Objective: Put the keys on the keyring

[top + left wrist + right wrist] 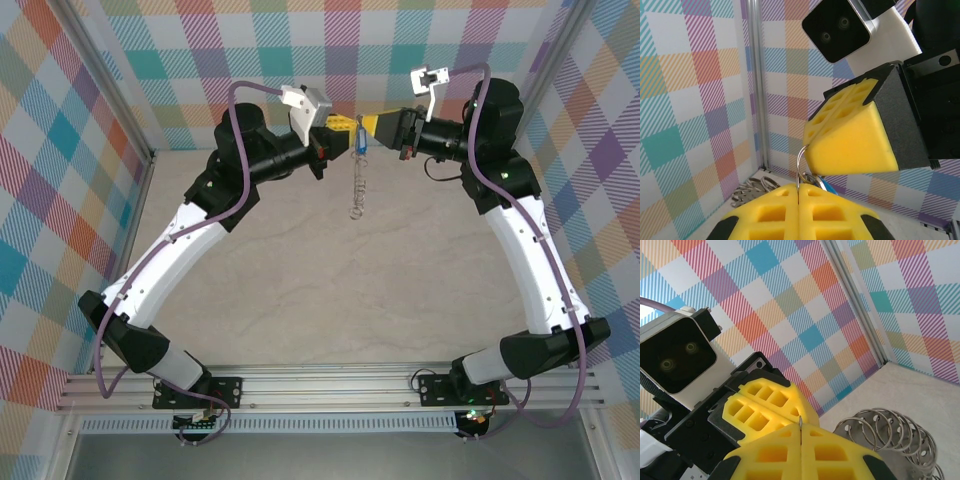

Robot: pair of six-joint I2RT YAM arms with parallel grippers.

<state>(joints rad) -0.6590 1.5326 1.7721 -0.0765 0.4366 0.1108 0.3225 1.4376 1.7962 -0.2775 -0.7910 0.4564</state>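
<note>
Left gripper (799, 197) is closed, w/ a thin wire loop of the keyring (357, 190) pinched in the seam between its yellow pads. Right gripper (800, 432) is closed too, tip to tip w/ the left one; a sliver of metal sits in its seam, but we can't tell if that's ring wire or key blade. The key (360, 145), blue head, hangs just under the two tips at the ring's top end. The rest of the ring's coils trail down toward the surface (300, 280) btwn the arms. We judge pickup and alignment done and threading to be the step in hand. Whether the key is on the wire yet we can't see, so confirming that and release are what's left
</note>
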